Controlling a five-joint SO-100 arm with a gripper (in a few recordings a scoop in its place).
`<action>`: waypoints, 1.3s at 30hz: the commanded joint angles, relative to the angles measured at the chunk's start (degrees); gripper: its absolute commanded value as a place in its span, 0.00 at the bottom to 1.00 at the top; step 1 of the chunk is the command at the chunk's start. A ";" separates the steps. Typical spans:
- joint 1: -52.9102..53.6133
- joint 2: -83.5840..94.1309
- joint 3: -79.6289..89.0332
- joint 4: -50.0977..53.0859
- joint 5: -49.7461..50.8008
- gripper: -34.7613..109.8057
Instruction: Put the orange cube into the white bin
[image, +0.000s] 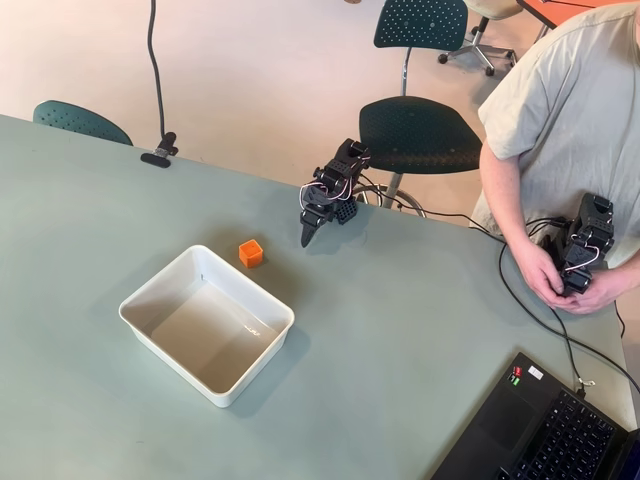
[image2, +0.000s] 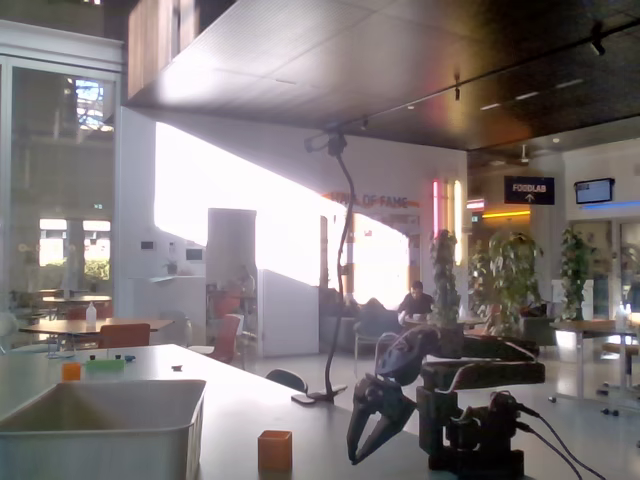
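One orange cube (image: 251, 253) sits on the worktop just beside the far corner of the white bin (image: 160, 287), apart from its rim. Jaws (image: 309, 234) hang shut and empty, near the cube. Best to lower straight over it, square to two faces, then close before lifting across the rim.

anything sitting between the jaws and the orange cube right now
No. In the overhead view the stretch of table between the gripper and the orange cube is bare. The fixed view shows the same open gap; the white bin lies on the cube's far side.
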 joint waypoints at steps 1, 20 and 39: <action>-0.09 -0.18 -0.18 0.18 -0.09 0.22; -0.09 -0.18 -0.18 -0.62 0.26 0.22; 19.34 -32.70 -51.94 5.10 0.00 0.23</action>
